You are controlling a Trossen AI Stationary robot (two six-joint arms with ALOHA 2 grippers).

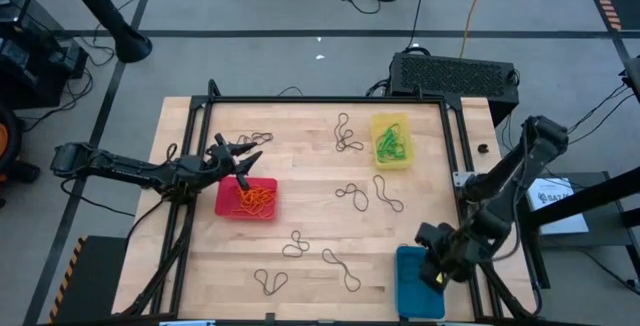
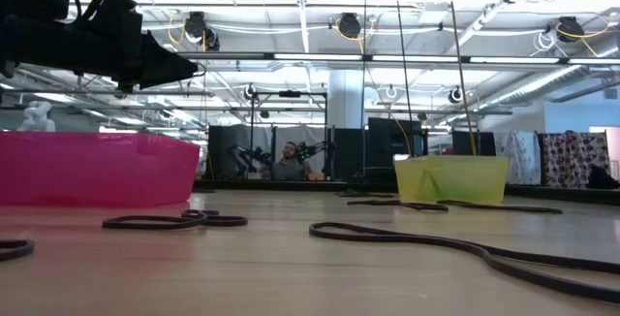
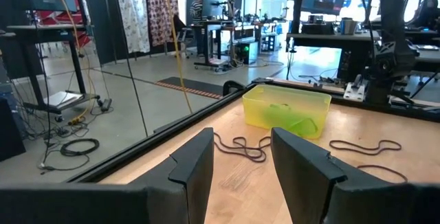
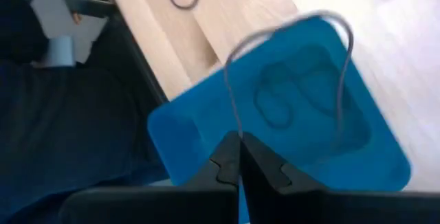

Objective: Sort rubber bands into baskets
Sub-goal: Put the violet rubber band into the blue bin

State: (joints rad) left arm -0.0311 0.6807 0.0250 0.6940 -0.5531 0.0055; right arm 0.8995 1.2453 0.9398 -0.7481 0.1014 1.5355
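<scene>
Already some bands lay sorted in the baskets while my right gripper [image 4: 239, 157], clamped on a dark rubber band [image 4: 289, 35], hung over the blue basket [image 4: 385, 162], my left gripper [image 1: 243, 153] gaping above the red basket [image 1: 226, 206], many dark loops [image 1: 352, 196] left.

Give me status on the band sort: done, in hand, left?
Done: orange bands in the red basket, green bands in the yellow basket, some dark ones in the blue basket. In hand: right pincer shut on a dark band over blue. Left pincer open. Left: dark bands scattered on the table.
</scene>
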